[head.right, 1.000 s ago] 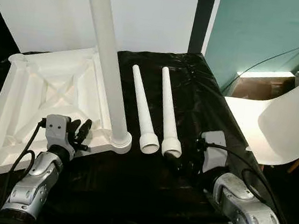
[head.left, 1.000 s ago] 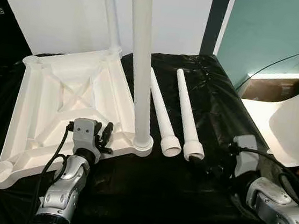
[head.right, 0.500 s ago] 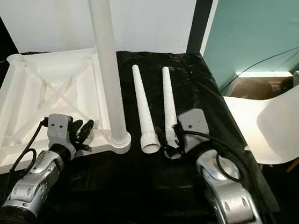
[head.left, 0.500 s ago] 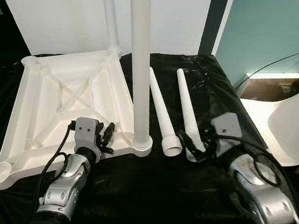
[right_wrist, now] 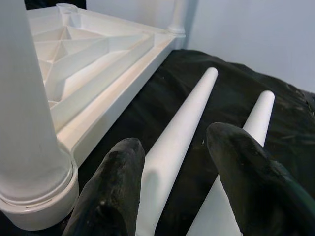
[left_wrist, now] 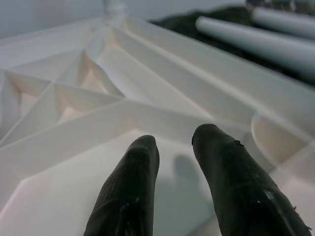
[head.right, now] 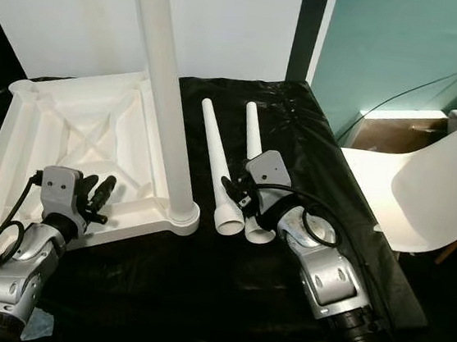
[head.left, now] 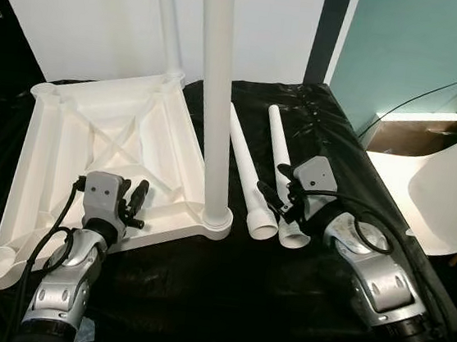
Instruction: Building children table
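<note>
Tabletop (head.left: 74, 145), white and lying upside down with its ribbed underside up, fills the 9 o'clock half of the black-covered surface (head.left: 224, 286). The left gripper (head.left: 132, 200) sits over the tabletop's near edge at about 7 o'clock in the head views; in its wrist view its two black fingers (left_wrist: 130, 191) stand a narrow gap apart above the white ribs, holding nothing. The right gripper (head.right: 238, 197) is at the centre of the surface, its fingers (right_wrist: 110, 191) spread wide. In the wrist view they sit above the shafts of the two loose legs, but whether they touch either one cannot be told.

Outward from the fingers, the loose left leg (head.left: 245, 173) and loose right leg (head.left: 281, 177) lie side by side on the black cover, narrow ends toward 12 o'clock, wide socket ends toward 6 o'clock, near each other but apart along most of their length. Just at 9 o'clock of them an upright leg (head.left: 216, 95) stands fitted in the tabletop's near corner socket. A second upright leg (head.left: 169, 24) rises from the far corner at 12 o'clock. At 3 o'clock, beyond the surface, stands a white chair (head.left: 448, 196) before a teal wall (head.left: 415, 52).
</note>
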